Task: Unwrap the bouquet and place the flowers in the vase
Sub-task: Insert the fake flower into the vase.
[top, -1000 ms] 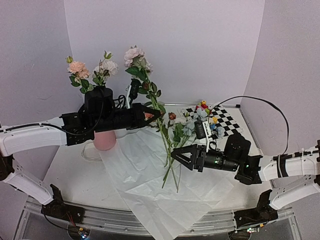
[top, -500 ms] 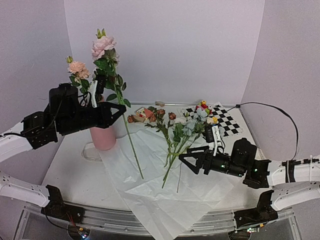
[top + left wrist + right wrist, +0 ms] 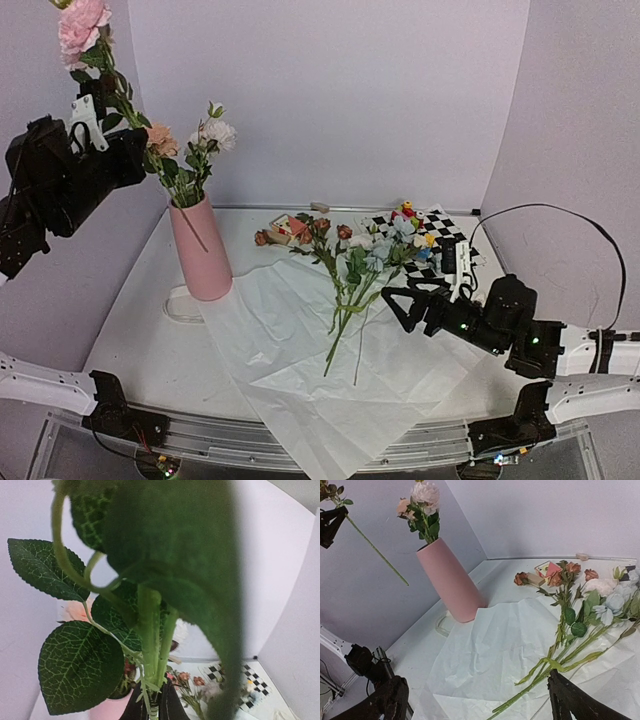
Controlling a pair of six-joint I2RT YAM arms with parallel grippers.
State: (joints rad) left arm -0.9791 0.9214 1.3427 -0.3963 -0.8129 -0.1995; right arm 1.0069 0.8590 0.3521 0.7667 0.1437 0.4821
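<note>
The tall matte pink cylinder vase, smooth and slightly tapered, stands upright on the left of the white table. In it are a peach artificial rose and a white artificial rose on leafy green stems.

High at the far left, the left gripper has its black jaws closed on the thin green stem of a pale pink artificial rose. The bloom is uppermost. The bare stem end slants down toward the vase and hangs in the air beside it, not inside. Broad, veined, saw-edged leaves fill the left wrist view.

A large sheet of white crinkled tissue paper lies spread open from the vase's foot to the table's near edge. On its far part lie the loose white, light blue and rust-brown flowers, with their long stems bunched together.

The right gripper sits low just right of those stems, with its jaws wide apart and nothing in them. Behind this gripper lies a black-and-white checkered mat with small colourful toy blocks.
</note>
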